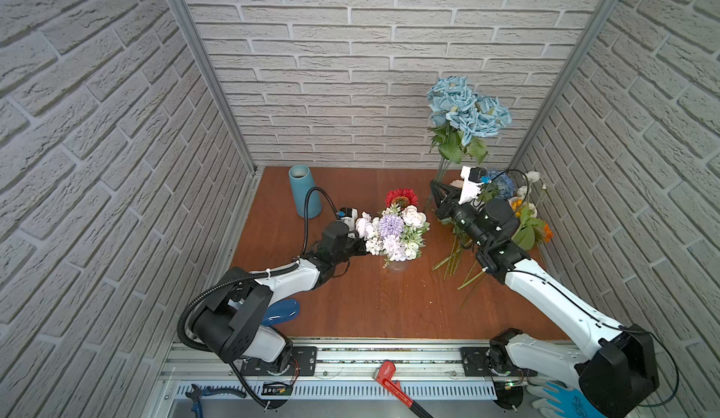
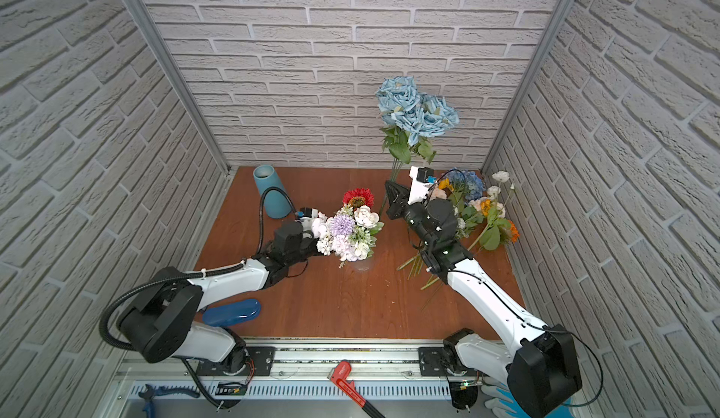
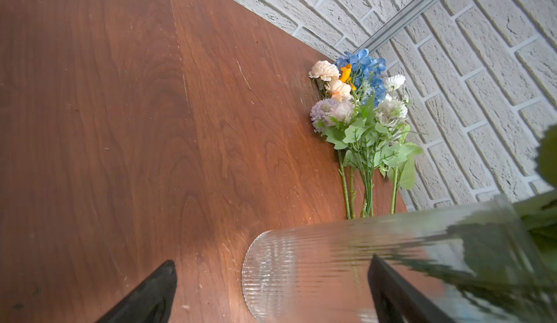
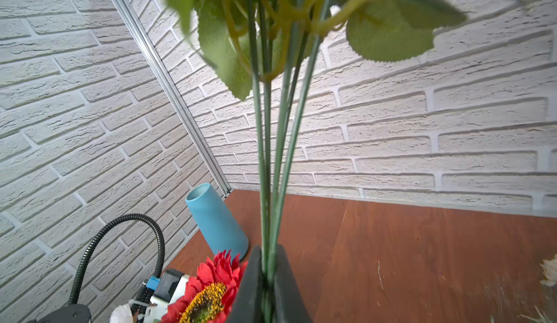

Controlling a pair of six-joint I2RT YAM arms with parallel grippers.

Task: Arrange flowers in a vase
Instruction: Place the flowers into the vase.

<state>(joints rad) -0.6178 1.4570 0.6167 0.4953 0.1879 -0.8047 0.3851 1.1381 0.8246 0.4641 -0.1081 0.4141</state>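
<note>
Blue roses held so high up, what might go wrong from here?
1. The right gripper pinches the blue roses low on their thin stems, so the big heads far above could sway or slip.
2. The glass vase is already packed with flowers; pushing more stems in might topple it, since the left gripper is open beside it.

The table (image 1: 362, 307) is a reddish-brown wood board, marked here and there with pale scratches. In its far left corner a blue vase (image 1: 304, 192) stands upright, cone-shaped, narrow at the mouth. Near the middle stands a ribbed glass vase (image 3: 301, 270), also upright. Along the right side, flowers (image 1: 524, 236) lie loose in a heap, heads toward the far right corner and stems fanned out toward the near edge. At the near left lies a glossy dark blue thing (image 1: 281, 312), partly hidden.
</note>
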